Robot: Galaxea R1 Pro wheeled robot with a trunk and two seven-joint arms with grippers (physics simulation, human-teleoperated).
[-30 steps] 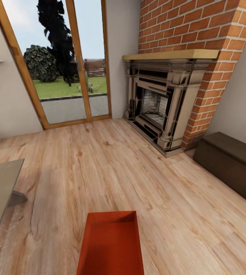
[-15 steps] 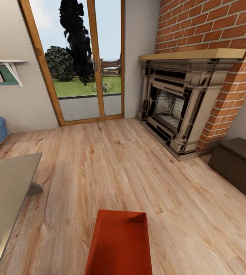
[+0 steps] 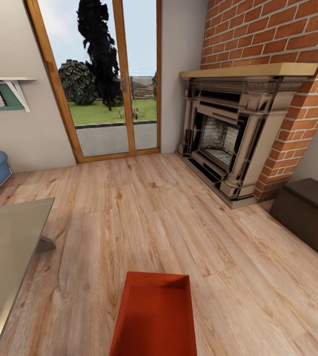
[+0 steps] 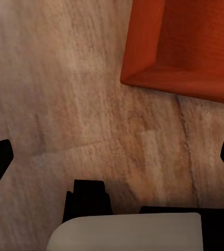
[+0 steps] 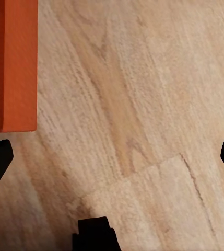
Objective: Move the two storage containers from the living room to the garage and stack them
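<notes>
One orange-red storage container [image 3: 155,316] sits open side up on the light wood plank floor [image 3: 144,217] of the living room, directly in front of the robot, lined up for a two-armed lift by its judged intent. The left pincer [image 4: 112,157] and right pincer [image 5: 112,157] hang spread wide over bare planks on either side of the bin, gripping nothing. The brick fireplace [image 3: 228,133] and glass door [image 3: 109,84] lie ahead.

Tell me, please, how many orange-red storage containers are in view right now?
1: a storage container on the wood plank floor directly ahead, cut by the head view's bottom edge. A second may lie out of frame.
</notes>
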